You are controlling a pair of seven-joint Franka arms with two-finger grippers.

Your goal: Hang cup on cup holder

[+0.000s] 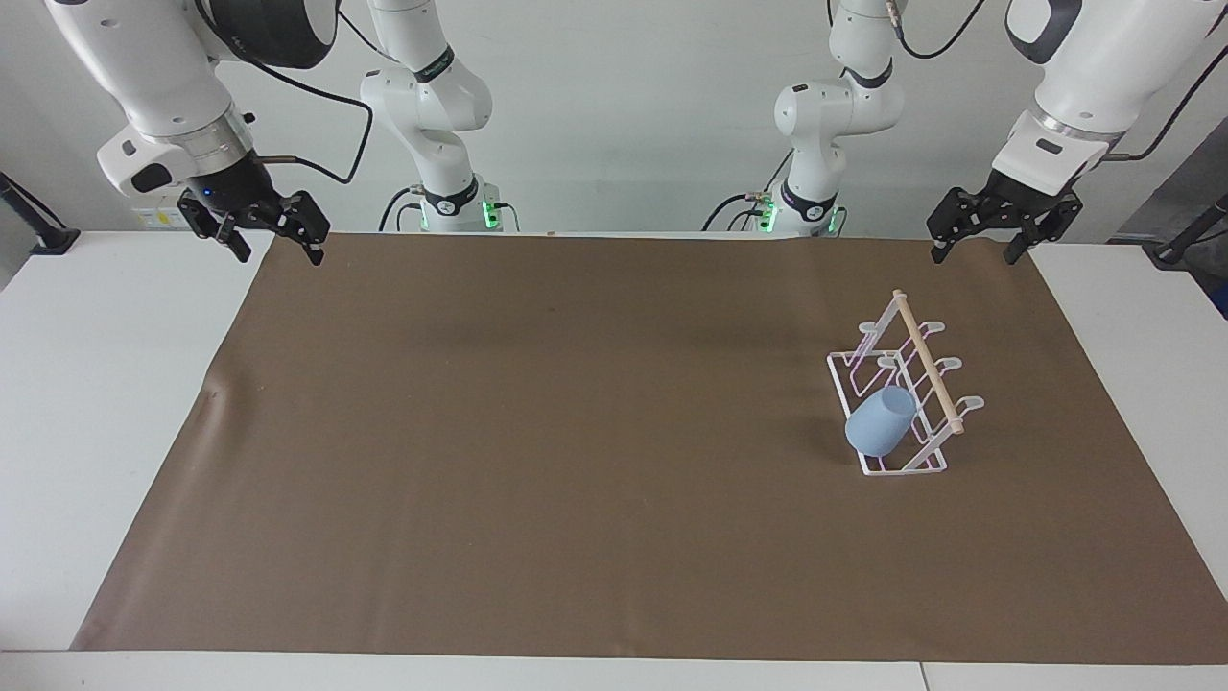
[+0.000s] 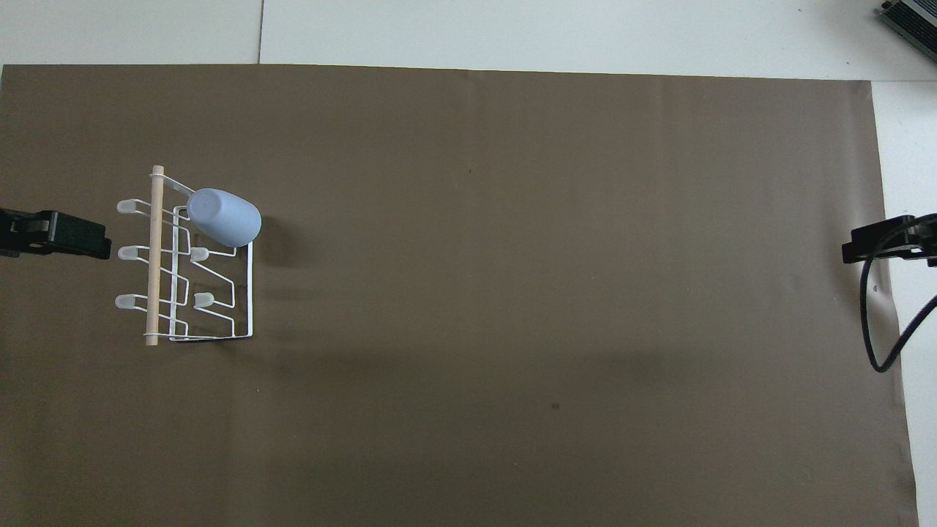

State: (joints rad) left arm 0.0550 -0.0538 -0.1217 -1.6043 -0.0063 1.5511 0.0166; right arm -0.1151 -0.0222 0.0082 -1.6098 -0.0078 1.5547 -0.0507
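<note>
The light-blue cup (image 1: 881, 420) (image 2: 223, 217) hangs mouth-down and tilted on the prong of the white wire cup holder (image 1: 927, 365) (image 2: 154, 256) that lies farthest from the robots. The holder stands on the brown mat toward the left arm's end. My left gripper (image 1: 972, 255) hovers open and empty over the mat's edge at that end, well apart from the holder. At the right arm's end, my right gripper (image 1: 278, 252) waits open and empty in the air over the opposite edge.
The brown mat (image 1: 576, 432) covers most of the white table (image 1: 96, 384). Two further prongs on the cup's side of the holder carry nothing. A black cable (image 2: 875, 322) loops down beside the right gripper.
</note>
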